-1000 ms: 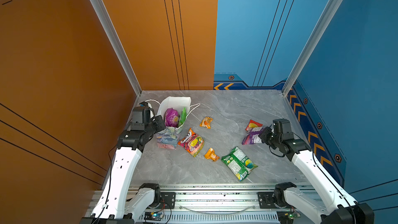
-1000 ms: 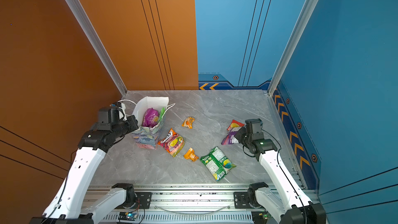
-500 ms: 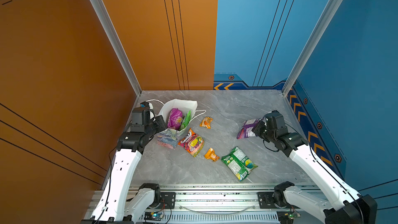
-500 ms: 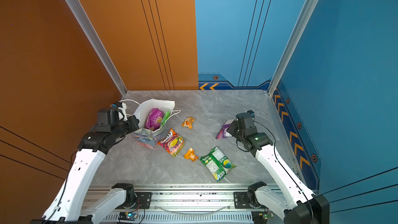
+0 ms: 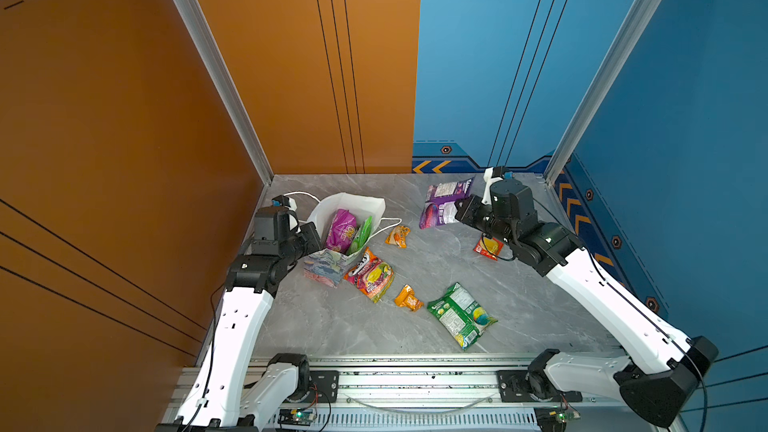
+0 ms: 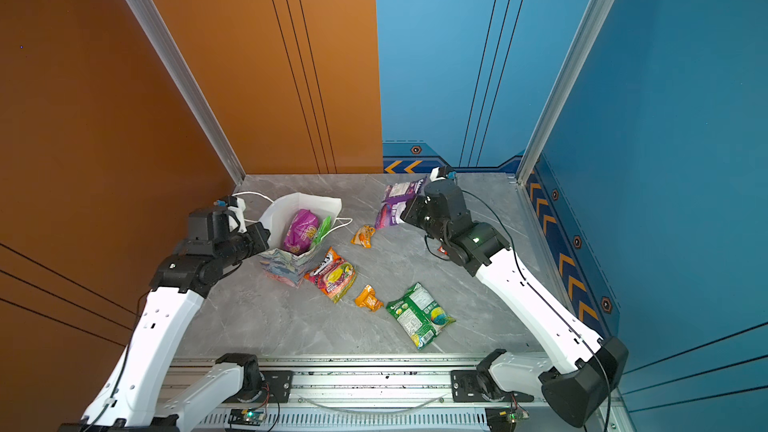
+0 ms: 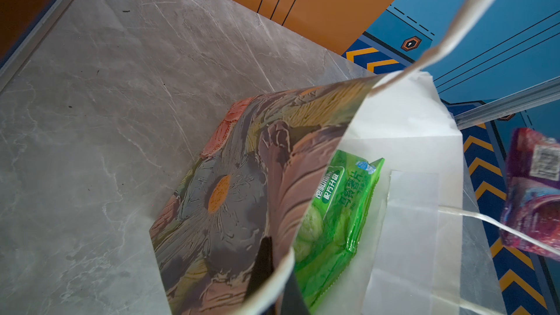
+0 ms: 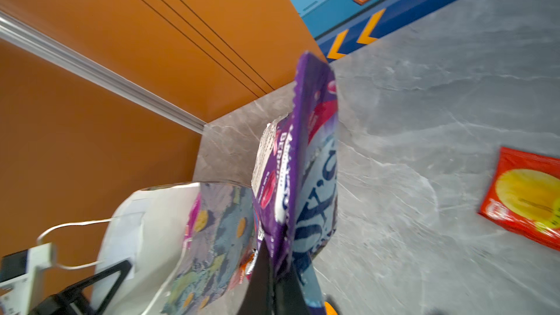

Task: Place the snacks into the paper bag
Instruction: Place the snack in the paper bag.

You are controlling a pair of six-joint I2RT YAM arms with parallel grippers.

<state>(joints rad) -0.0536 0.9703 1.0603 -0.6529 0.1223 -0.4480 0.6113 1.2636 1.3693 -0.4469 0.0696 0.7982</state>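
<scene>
Paper bag (image 5: pixel 353 206), floral, tilted open at the table's (image 5: pixel 540 305) 10 o'clock, rim pinched in the left gripper (image 5: pixel 316 239), magenta packet (image 5: pixel 343 229) and green packet (image 7: pixel 333 216) inside. Green chips packet (image 5: pixel 460 315) flat at 5 o'clock; purple packet (image 5: pixel 442 203) aloft at 1 o'clock, clamped by the right gripper (image 5: pixel 459 211). Multicoloured packet (image 5: pixel 371 275) just beside the bag; red packet (image 5: pixel 488 246), 3 o'clock; orange packet (image 5: pixel 398 236), 11 o'clock; second orange packet (image 5: pixel 408 297), 6 o'clock.

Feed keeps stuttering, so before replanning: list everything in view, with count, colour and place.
Paper bag: one, floral outside, white inside, open, table's left side.
Magenta pouch: one, inside bag.
Green packet: one, inside bag.
Multicoloured packet: one, against bag's base.
Small orange packets: two, mid-table.
Large green chips: one, front centre.
Red packet: one, below right arm.
Purple packet: one, aloft in right jaws.
Table: one, grey marble.
Left arm: white-black, jaws shut on bag's wall.
Right arm: white-black, jaws shut on purple packet.
</scene>
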